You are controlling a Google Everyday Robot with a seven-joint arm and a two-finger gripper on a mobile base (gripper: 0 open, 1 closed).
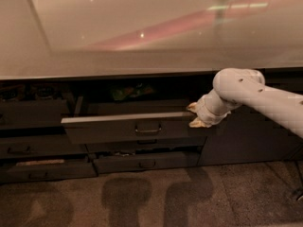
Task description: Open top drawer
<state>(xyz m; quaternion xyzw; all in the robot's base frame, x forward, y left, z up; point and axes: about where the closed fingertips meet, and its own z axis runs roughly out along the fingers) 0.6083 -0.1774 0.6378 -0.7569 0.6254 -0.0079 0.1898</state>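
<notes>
The top drawer [109, 129] is the wide dark grey front under the counter, with a small loop handle [147, 126] at its centre. It stands pulled out, its light grey top edge showing. My gripper [195, 115] is at the right end of the drawer front, against its top right corner, well right of the handle. My white arm [255, 96] reaches in from the right. Something greenish [125, 91] lies in the dark space behind the drawer front.
A glossy countertop [142, 32] overhangs the drawers. A narrower dark drawer [147, 163] sits below, slightly out. More dark drawers [28, 148] are at the left. A dark cabinet door [246, 141] is at the right, behind my arm. Carpet floor [151, 197] lies in front.
</notes>
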